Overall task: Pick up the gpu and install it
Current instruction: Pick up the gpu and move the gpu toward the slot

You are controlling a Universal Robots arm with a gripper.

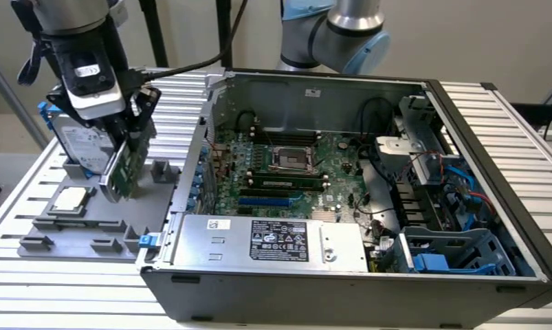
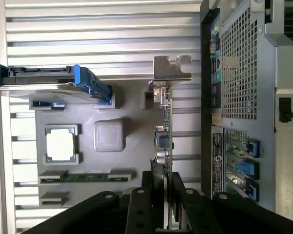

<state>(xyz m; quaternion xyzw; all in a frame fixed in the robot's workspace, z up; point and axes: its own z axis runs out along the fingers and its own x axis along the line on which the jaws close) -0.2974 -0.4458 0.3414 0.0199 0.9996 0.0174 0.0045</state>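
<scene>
The gpu (image 1: 122, 165) is a thin card with a green board and a silver end bracket (image 2: 172, 68). It stands on edge, slightly tilted, over the grey holder tray (image 1: 119, 230) at the exterior view's left. My gripper (image 1: 129, 137) is shut on its upper edge. In the wrist view the black fingers (image 2: 147, 197) press both faces of the gpu (image 2: 165, 131), which is seen edge-on. The open computer case (image 1: 495, 137) lies at the exterior view's right, with a blue slot (image 1: 271, 201) on its motherboard.
On the tray (image 2: 132, 122) rest a silver hard drive with blue rails (image 2: 49, 80), a square CPU chip (image 2: 61, 145) and a memory stick (image 2: 85, 177). The case's perforated rear wall (image 2: 239, 73) stands close beside the card. A second arm (image 1: 340, 34) stands behind the case.
</scene>
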